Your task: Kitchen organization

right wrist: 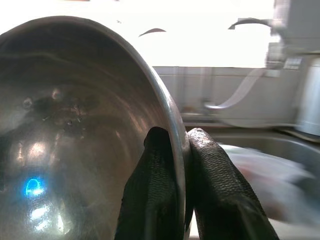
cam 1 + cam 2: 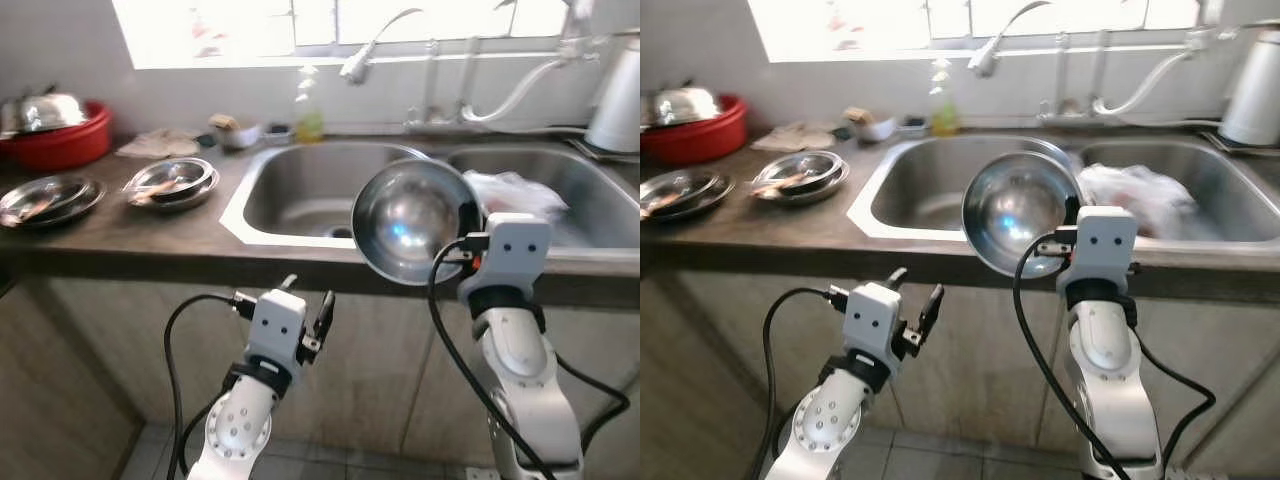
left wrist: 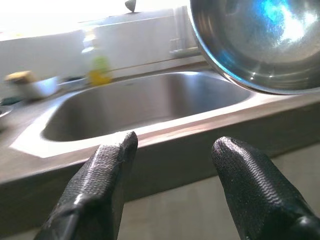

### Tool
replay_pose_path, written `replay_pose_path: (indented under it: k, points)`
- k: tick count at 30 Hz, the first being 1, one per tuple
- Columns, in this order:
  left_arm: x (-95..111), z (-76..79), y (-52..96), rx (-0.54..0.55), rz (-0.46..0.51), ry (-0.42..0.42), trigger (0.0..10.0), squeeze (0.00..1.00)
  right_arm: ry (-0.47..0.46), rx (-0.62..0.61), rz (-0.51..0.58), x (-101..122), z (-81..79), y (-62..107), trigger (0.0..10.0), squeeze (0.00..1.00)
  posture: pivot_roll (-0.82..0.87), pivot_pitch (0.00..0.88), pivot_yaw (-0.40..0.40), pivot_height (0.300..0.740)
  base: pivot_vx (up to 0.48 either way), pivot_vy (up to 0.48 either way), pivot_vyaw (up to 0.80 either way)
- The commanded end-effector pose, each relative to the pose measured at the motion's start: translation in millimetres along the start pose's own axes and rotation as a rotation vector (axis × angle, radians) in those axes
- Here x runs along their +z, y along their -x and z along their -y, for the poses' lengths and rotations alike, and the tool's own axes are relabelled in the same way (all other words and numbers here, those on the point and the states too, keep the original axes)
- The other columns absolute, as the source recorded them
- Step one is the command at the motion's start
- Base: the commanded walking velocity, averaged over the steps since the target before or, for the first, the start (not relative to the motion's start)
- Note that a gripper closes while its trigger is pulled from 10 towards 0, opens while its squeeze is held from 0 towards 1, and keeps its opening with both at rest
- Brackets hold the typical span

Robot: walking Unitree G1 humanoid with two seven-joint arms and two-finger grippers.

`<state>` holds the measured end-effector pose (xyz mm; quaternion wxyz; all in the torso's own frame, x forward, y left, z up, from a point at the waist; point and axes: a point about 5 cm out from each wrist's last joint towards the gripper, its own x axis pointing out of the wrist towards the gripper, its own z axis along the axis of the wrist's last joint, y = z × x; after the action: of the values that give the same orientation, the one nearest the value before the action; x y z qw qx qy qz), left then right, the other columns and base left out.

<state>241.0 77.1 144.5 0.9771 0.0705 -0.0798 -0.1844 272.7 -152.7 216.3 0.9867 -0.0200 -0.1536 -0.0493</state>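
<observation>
My right gripper point(image 2: 468, 222) is shut on the rim of a shiny steel bowl point(image 2: 412, 220), held on edge in front of the counter, its hollow facing me, just before the double sink point(image 2: 300, 195). In the right wrist view one finger point(image 1: 152, 185) lies inside the bowl point(image 1: 75, 135) and one outside. My left gripper point(image 2: 308, 308) hangs open and empty below the counter edge, left of the bowl. Stacked steel plates point(image 2: 172, 183) and another steel plate point(image 2: 45, 198) rest on the dark counter at the left.
A red basin point(image 2: 62, 140) with a steel lid stands at the far left. A small bowl point(image 2: 238, 132) and a dish soap bottle point(image 2: 308, 112) sit behind the sink. A plastic bag point(image 2: 515, 190) lies in the right basin; a white kettle point(image 2: 618, 95) stands far right.
</observation>
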Motion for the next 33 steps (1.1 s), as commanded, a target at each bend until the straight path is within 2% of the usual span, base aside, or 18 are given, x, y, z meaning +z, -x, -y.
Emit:
replay_pose_path:
  k: [1, 13, 23, 26, 33]
  points:
    - [0.0, -4.3, 0.3, 0.011, 0.001, -0.012, 10.0, 0.00, -0.014, 0.036, 0.012, 4.8, -8.0, -2.8, 10.0, 0.00, 0.10, 0.014, 0.015, 0.740, 0.409, 0.000, 0.00]
    - [-0.5, -3.6, -0.3, 0.001, -0.001, -0.014, 10.0, 0.00, -0.022, 0.028, 0.002, 4.6, -4.8, -8.0, 10.0, 0.00, 0.10, 0.008, 0.010, 0.740, 0.418, 0.000, 0.00]
    - [-0.1, -3.8, -0.8, 0.004, 0.002, -0.011, 10.0, 0.00, 0.014, 0.010, 0.000, 7.9, 4.1, -16.5, 10.0, 0.00, 0.10, 0.018, 0.006, 0.740, 0.420, 0.000, 0.00]
    - [-0.1, -4.7, -1.3, 0.024, -0.003, -0.003, 10.0, 0.00, 0.040, 0.000, -0.015, 9.9, 10.3, -24.0, 10.0, 0.00, 0.10, 0.021, 0.006, 0.740, 0.356, 0.000, 0.00]
    - [-0.1, -4.9, -1.4, 0.024, -0.003, -0.002, 10.0, 0.00, 0.047, 0.000, -0.023, 10.8, 12.1, -27.0, 10.0, 0.00, 0.10, 0.021, 0.006, 0.740, 0.000, 0.000, 0.00]
